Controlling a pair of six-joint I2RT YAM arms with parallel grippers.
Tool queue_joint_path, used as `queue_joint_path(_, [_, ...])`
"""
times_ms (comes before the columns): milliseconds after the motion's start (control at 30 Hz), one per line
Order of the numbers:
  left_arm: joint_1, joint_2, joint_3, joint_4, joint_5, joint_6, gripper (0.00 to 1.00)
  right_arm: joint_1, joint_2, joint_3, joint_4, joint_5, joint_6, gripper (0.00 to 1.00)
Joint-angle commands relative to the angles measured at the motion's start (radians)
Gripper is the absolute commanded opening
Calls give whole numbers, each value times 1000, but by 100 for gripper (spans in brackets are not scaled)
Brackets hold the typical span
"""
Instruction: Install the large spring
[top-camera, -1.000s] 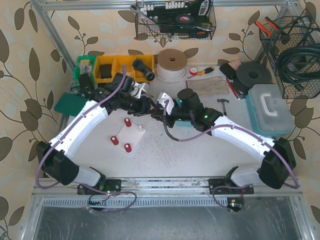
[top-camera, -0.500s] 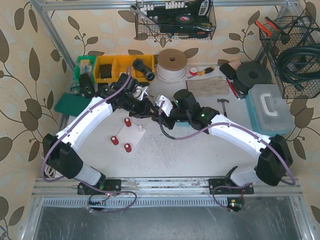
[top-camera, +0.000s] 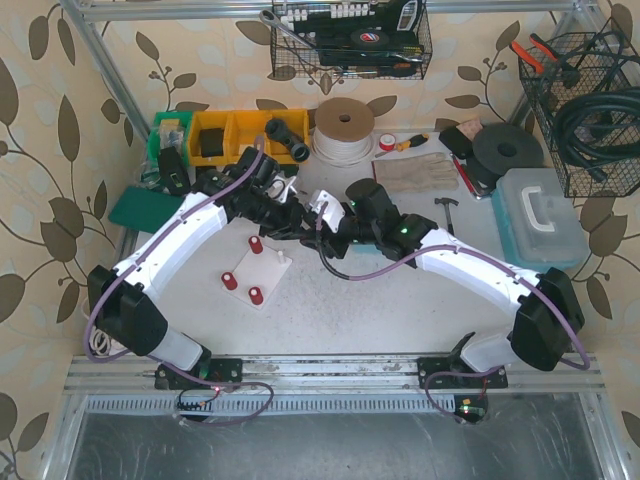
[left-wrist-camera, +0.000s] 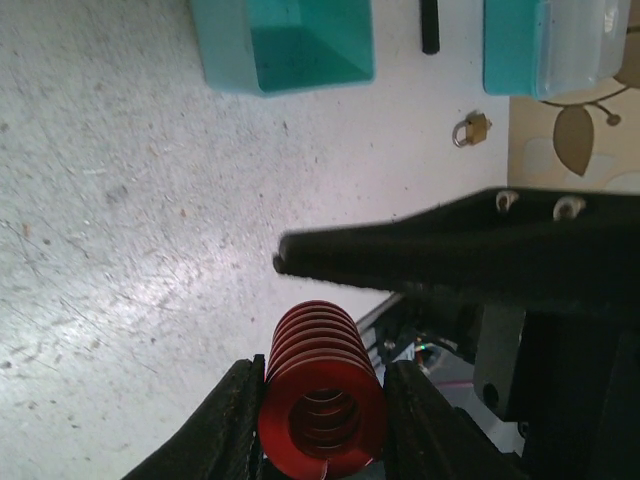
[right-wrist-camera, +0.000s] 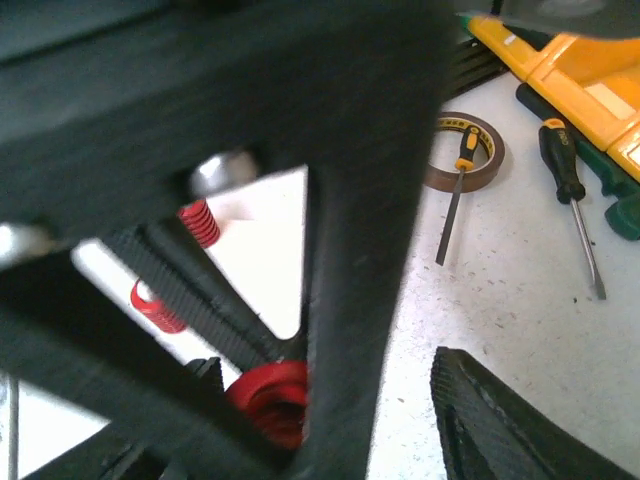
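The large red spring (left-wrist-camera: 322, 400) is clamped sideways between the fingers of my left gripper (left-wrist-camera: 325, 368), held above the table. In the top view the left gripper (top-camera: 298, 222) meets my right gripper (top-camera: 322, 230) tip to tip, just right of the white base plate (top-camera: 268, 264). The plate carries three small red springs (top-camera: 256, 244). In the right wrist view the spring (right-wrist-camera: 268, 398) shows behind a left finger. My right gripper (right-wrist-camera: 330, 440) is open, its jaws either side of that finger and the spring. One right finger (left-wrist-camera: 400, 255) crosses above the spring.
Teal bins (left-wrist-camera: 285, 45) and a small padlock (left-wrist-camera: 470, 127) lie beyond the spring. A tape ring (right-wrist-camera: 465, 150) and two screwdrivers (right-wrist-camera: 572, 200) lie right of the plate. Yellow bins (top-camera: 235, 135), a cord roll (top-camera: 343, 125) and a teal toolbox (top-camera: 540, 220) line the back.
Both grippers have shifted slightly down. The right gripper has opened around the spring held by the left gripper.
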Motion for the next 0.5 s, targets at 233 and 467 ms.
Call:
queue_joint_path(233, [-12, -13, 56, -23, -7, -62, 0, -12, -131, -105, 66, 61, 35, 100])
queue_joint_path(467, [-11, -35, 73, -92, -218, -24, 0, -28, -311, -205, 62, 127, 99, 100])
